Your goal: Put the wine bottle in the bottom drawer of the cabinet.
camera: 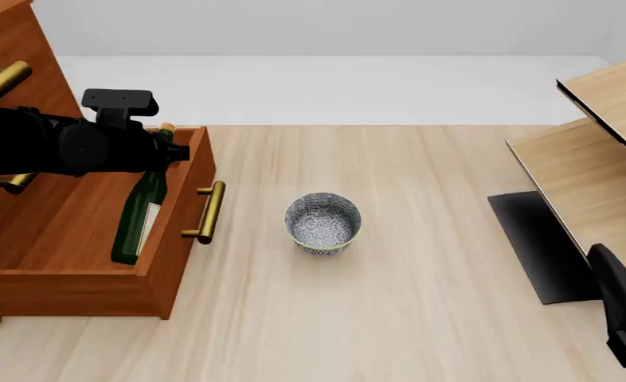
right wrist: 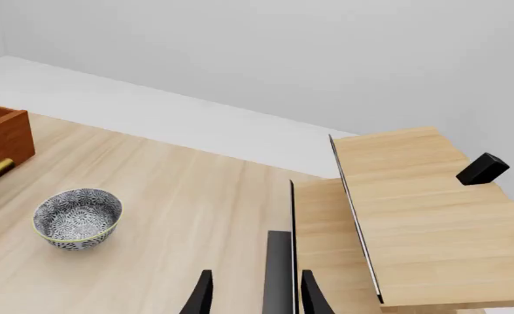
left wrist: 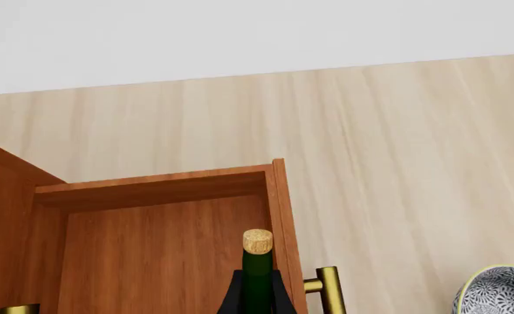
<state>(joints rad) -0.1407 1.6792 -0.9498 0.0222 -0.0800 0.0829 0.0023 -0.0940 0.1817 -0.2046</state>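
Hanging over the pulled-out bottom drawer [camera: 90,239] at the left of the front view, the wine bottle [camera: 141,213] is tilted, its base lower and nearer the camera, its corked neck up by the left gripper [camera: 156,151]. That gripper is pinched on the bottle's neck just below the cork [left wrist: 257,241], as the left wrist view shows, with the dark fingers [left wrist: 233,297] pressed to either side of the green glass. Whether the bottle's base touches the drawer floor cannot be told. The drawer's brass handle [camera: 207,212] sticks out from its front toward the middle of the table [camera: 420,263], and the cabinet [camera: 16,72] rises behind the drawer with more brass handles on it. Near the drawer front, apart from it, a patterned bowl [camera: 322,223] sits on the pale wood table. Well off to the right stands a light-wood shelf unit [camera: 600,135]. The right gripper [right wrist: 254,297] hangs low at the right, away from everything, its fingers spread with nothing between them.
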